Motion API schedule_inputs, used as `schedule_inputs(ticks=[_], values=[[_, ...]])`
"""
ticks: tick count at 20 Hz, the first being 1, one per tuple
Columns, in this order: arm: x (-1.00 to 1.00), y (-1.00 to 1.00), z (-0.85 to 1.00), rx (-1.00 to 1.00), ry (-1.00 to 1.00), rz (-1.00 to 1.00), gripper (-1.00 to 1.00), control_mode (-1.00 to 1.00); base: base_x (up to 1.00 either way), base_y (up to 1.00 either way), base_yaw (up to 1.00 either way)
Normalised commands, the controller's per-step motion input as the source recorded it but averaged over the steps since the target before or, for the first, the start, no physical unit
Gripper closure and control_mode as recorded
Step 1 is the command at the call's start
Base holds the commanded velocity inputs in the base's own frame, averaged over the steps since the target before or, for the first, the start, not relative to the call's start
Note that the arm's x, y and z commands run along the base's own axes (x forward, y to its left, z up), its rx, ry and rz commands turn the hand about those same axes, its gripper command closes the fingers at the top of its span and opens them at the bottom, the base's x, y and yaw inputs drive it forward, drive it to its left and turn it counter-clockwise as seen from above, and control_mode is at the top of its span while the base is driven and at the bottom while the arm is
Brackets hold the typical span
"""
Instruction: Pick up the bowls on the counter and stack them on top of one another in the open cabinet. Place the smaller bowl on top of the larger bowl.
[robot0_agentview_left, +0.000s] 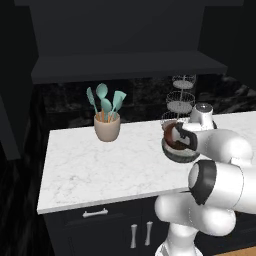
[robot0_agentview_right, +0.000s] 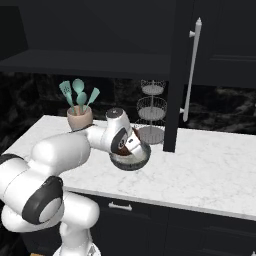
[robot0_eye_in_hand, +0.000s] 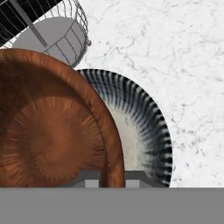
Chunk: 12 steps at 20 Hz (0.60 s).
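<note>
I see the small brown bowl (robot0_eye_in_hand: 52, 140), glossy with radial wood grain, at the claw (robot0_eye_in_hand: 111, 177) and overlapping the large grey bowl (robot0_eye_in_hand: 140, 131), which has a dark streaked rim and pale speckled centre. Can't tell if the fingers are clamped on the brown rim; the tips barely show. The grey bowl sits mid-counter (robot0_agentview_left: 100, 170), a white veined marble slab, just in front of the tiered wire basket stand (robot0_agentview_right: 150, 112). Utensil cup (robot0_agentview_left: 107, 127) stands well apart to the left. Open cabinet (robot0_agentview_left: 125, 65) shelf overhead, dark and flat-edged. Marble lies bare right of the bowls.
</note>
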Motion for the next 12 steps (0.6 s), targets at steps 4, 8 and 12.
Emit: schedule_inputs(ticks=[4, 8, 12], values=[[0.5, -0.14, -0.28, 0.0, 0.09, 0.0, 1.0, -1.0, 0.0, 0.0, 0.0], [0.33, -0.15, -0.49, 0.0, 0.08, 0.0, 1.0, -1.0, 0.0, 0.0, 0.0], [0.1, -0.15, -0.12, 0.01, 0.0, 0.0, -1.0, -1.0, 0.0, 0.0, 0.0]])
